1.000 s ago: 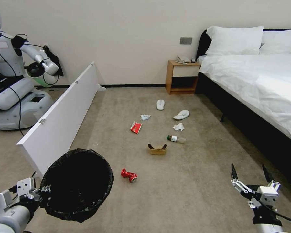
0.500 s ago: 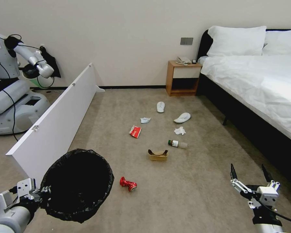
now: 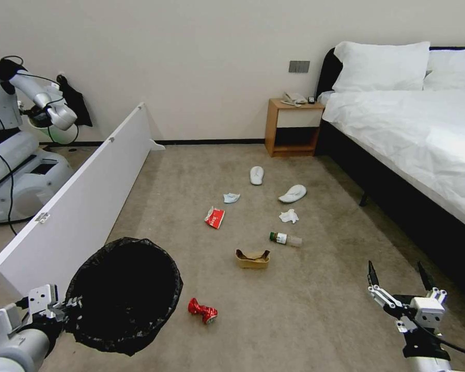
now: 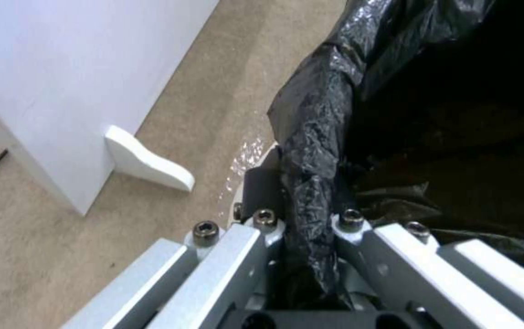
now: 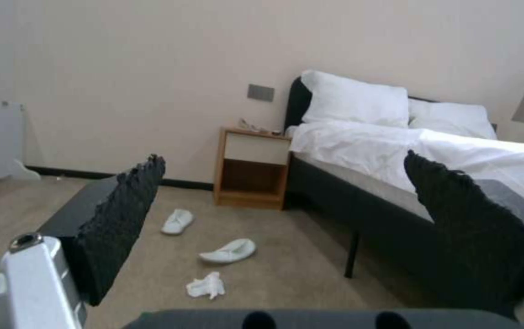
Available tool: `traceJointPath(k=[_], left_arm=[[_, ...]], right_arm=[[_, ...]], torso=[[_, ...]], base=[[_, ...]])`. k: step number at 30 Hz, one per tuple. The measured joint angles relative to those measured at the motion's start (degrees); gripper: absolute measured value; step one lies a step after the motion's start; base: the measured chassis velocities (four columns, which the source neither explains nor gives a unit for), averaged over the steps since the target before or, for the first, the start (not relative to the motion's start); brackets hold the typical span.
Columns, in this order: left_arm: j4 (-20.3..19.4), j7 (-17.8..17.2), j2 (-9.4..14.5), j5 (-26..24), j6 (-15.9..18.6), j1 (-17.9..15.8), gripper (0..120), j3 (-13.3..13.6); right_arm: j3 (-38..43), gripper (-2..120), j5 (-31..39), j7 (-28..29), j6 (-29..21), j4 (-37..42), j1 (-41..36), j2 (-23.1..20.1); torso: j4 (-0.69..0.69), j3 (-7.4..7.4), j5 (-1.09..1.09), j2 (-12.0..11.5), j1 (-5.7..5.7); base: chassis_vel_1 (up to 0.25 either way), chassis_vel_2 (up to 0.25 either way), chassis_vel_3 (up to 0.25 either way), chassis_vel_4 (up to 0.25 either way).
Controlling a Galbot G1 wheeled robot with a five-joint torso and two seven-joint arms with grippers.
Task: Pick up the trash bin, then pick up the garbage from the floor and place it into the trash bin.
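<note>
Two arms reach low: the left gripper (image 3: 70, 302) clamps the crinkly bagged rim of the round trash bin (image 3: 124, 294), carried at the robot's left; the right gripper (image 3: 398, 276) hovers with fingers spread. On the carpet lie one crushed red can (image 3: 202, 311), one cardboard scrap (image 3: 252, 258), one bottle (image 3: 285, 238), one wrapper (image 3: 215, 217), two tissues (image 3: 288, 216), two slippers (image 3: 292, 194).

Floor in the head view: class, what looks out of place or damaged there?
Litter is strewn over the carpet: a crushed red can, torn cardboard scrap, a small bottle on its side, and two white slippers lying apart.
</note>
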Motion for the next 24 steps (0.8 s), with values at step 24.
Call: traceJointPath(k=[24], left_arm=[[-0.3,-0.16,-0.09,0.04,0.0,0.06,2,-0.09]], right_arm=[[0.12,100,0.07,0.61,0.27,0.03,0.62,0.01]], torso=[[0.0,0.0,0.0,0.0,0.0]], base=[[-0.109,0.106,0.109,-0.106]])
